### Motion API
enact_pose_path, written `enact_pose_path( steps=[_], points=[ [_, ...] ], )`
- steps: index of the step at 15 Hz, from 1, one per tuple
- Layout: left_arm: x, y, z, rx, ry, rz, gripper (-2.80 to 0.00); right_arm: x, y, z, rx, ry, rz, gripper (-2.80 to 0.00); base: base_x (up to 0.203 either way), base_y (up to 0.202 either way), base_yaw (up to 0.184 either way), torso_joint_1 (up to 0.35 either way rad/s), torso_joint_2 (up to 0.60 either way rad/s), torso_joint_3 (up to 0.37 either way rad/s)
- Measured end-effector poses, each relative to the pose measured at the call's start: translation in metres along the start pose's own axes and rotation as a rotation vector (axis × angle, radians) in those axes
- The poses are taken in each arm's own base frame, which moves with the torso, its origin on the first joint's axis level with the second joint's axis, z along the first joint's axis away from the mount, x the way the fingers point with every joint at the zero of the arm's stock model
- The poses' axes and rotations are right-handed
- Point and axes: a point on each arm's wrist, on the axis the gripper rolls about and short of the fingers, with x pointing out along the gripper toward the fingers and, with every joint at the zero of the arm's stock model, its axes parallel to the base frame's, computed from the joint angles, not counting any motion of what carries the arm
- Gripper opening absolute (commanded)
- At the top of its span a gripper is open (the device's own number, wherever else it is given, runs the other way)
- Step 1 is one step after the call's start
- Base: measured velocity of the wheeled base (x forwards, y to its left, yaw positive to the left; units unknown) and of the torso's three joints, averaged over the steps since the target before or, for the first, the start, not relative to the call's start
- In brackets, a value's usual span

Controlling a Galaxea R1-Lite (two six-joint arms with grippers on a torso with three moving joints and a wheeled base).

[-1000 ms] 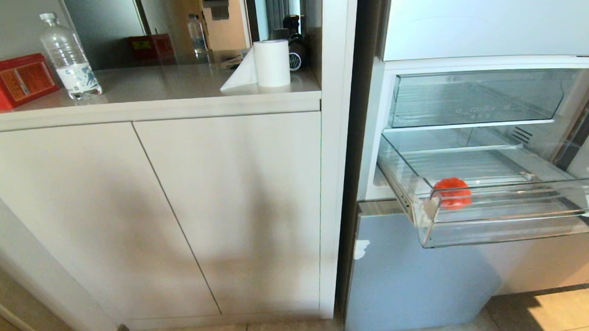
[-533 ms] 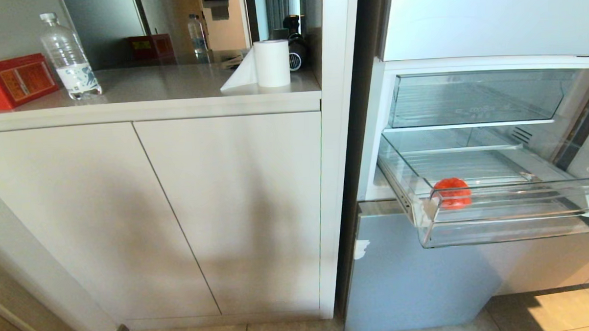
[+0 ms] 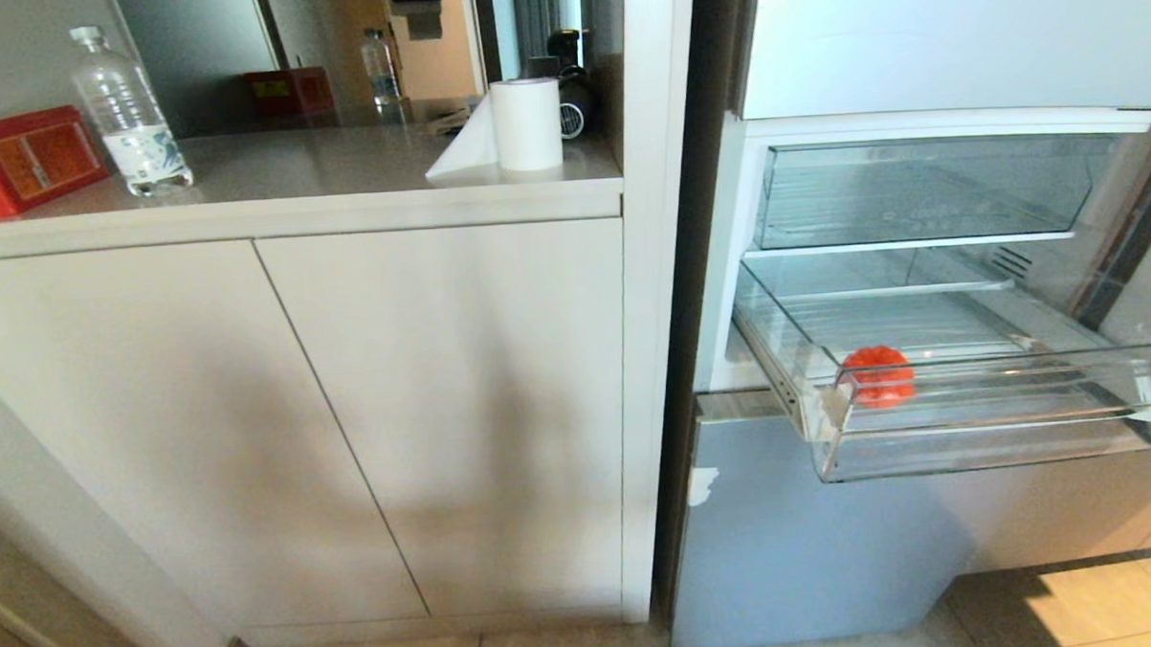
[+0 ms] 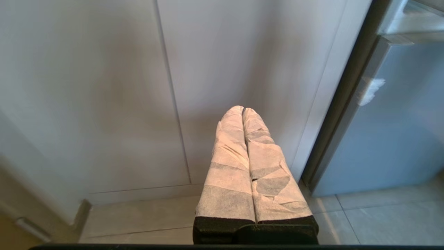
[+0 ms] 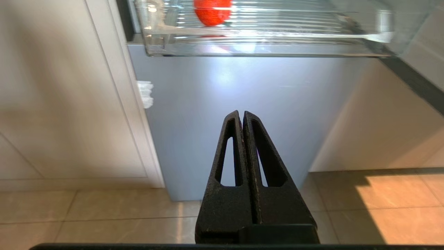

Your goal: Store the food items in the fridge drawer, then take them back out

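One round red fruit (image 3: 879, 374) lies in the clear fridge drawer (image 3: 982, 443), near its front left corner; the drawer is pulled out of the open fridge. In the right wrist view the same fruit (image 5: 212, 11) shows through the drawer's ribbed floor (image 5: 277, 27). My right gripper (image 5: 241, 114) is shut and empty, low in front of the blue lower fridge panel, well below the drawer. My left gripper (image 4: 242, 109), fingers wrapped in white tape, is shut and empty before the cabinet doors. Neither arm shows in the head view.
A beige cabinet (image 3: 348, 398) with a counter stands left of the fridge, carrying a water bottle (image 3: 128, 114), a red box (image 3: 24, 156) and a paper roll (image 3: 525, 124). A clear bin with faint lettering (image 3: 916, 192) sits above the drawer. Tiled floor (image 5: 347, 208) lies below.
The whole head view has shifted slightly left, so the camera has moved. The fruit and the drawer keep their places relative to each other.
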Motion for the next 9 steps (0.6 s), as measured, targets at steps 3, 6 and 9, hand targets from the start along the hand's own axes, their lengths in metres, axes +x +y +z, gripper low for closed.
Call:
enact_pose_path(
  steps=[3, 6, 9],
  points=[
    [0.0000, 0.0000, 0.0001, 0.000, -0.001, -0.001, -2.80, -0.0001, 0.0000, -0.0001, 0.016, -0.001, -0.002, -2.80, -0.003, 0.007, -0.172, 0.004, 0.00, 0.006],
    [0.0000, 0.0000, 0.0001, 0.000, -0.001, 0.000, -2.80, -0.0001, -0.0001, -0.0001, 0.046, -0.002, -0.005, -2.80, -0.002, 0.007, -0.176, 0.002, 0.00, -0.001],
    [0.0000, 0.0000, 0.0001, 0.000, -0.001, 0.000, -2.80, -0.0001, -0.0001, -0.0001, 0.054, -0.003, -0.007, -2.80, -0.002, 0.007, -0.177, 0.000, 0.00, 0.004]
  ],
)
